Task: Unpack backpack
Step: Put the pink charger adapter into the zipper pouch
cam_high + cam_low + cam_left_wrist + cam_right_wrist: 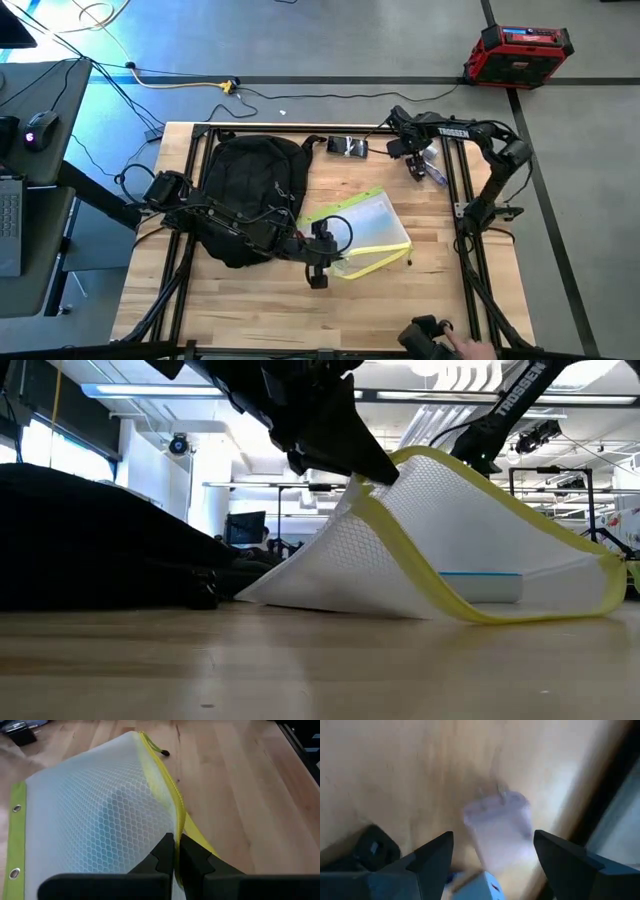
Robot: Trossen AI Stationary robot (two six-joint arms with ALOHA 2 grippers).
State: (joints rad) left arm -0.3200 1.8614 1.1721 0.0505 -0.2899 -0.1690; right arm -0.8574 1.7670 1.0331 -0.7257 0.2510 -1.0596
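Your high camera looks straight down on the whole tabletop (260, 300). Your low one sits at tabletop level, facing the room, close to the mesh pouch (470, 540). The left wrist camera looks past the left claw (175, 857), pinched onto that same pouch. The right wrist camera hovers close above the wood.

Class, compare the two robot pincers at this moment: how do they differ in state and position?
The left pincer is shut on the yellow edge of the mesh pouch, lifting it near the table's middle. The right pincer is open and empty, hovering over a small whitish object at the table's far right. Both are dark and two-fingered.
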